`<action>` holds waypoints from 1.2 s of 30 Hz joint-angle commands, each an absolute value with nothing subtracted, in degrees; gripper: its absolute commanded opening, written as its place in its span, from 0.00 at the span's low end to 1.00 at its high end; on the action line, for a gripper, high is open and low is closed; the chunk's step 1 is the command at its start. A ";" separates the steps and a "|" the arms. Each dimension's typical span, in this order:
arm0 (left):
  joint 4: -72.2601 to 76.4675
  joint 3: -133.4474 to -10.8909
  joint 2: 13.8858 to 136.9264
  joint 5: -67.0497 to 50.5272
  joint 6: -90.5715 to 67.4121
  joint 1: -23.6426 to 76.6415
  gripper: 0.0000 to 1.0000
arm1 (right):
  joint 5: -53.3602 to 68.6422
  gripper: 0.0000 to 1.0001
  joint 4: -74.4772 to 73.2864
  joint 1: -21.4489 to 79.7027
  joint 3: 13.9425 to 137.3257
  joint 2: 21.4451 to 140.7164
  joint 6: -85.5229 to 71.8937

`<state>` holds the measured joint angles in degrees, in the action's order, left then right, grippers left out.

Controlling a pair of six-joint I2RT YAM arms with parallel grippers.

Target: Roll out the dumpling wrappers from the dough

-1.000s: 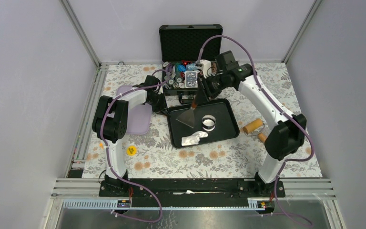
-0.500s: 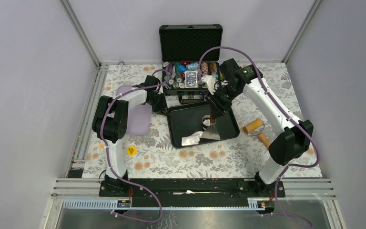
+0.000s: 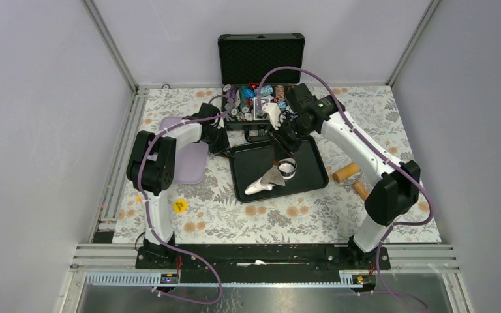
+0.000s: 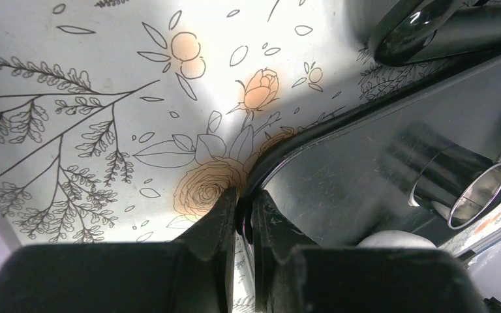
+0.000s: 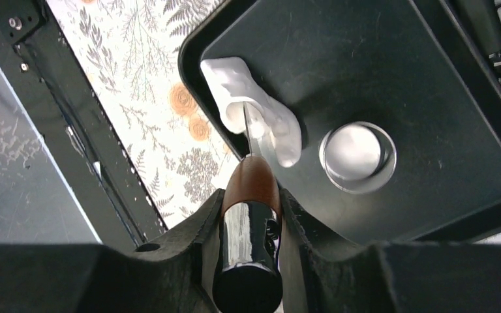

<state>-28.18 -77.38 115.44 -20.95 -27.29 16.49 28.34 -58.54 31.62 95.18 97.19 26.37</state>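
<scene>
On the black tray (image 3: 310, 151) lies a crumpled white scrap of dough (image 3: 259, 187) near its front left corner. My right gripper (image 3: 278, 145) is shut on the brown wooden handle of a metal scraper (image 5: 251, 186). The scraper blade (image 3: 274, 177) is pressed edge-on into the dough (image 5: 261, 111). To its right the steel ring cutter (image 5: 357, 156) rings a round white dumpling wrapper (image 5: 352, 150). My left gripper (image 3: 224, 147) is shut on the tray rim (image 4: 271, 160) at the far left corner, its fingers (image 4: 225, 212) pinching the edge.
A wooden rolling pin (image 3: 348, 173) lies on the floral cloth right of the tray. A lilac board (image 3: 191, 162) sits to the left, and a yellow disc (image 3: 180, 206) lies near the left arm. An open black case (image 3: 261, 72) full of small items stands behind the tray.
My right arm carried the scraper from the tray's middle to the right of the dough, then swept it left into the dough, nudging the scrap leftward. The left gripper kept hold of the rim.
</scene>
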 commanded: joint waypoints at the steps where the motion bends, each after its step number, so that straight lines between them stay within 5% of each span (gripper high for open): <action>1: -27.51 -76.69 116.15 -20.26 -27.64 17.79 0.00 | 30.43 0.00 -51.49 33.00 95.98 98.85 22.59; 10: -27.34 -76.73 115.95 -20.21 -27.42 18.28 0.00 | 28.92 0.00 -33.89 33.03 98.46 102.01 10.43; 25: -27.87 -77.56 115.78 -21.12 -27.18 18.24 0.00 | 14.21 0.00 -32.39 31.26 99.11 95.33 10.72; 26: -28.10 -77.77 115.49 -21.22 -27.09 18.09 0.05 | 14.58 0.00 -32.34 29.91 97.99 94.23 9.85; 30: -28.67 -78.53 113.48 -21.45 -26.61 17.06 0.52 | 20.21 0.00 -30.92 21.12 92.01 89.78 6.66; 36: -32.11 -83.83 107.78 -19.76 -21.82 15.83 0.78 | 24.97 0.00 -24.58 9.24 80.64 80.98 3.92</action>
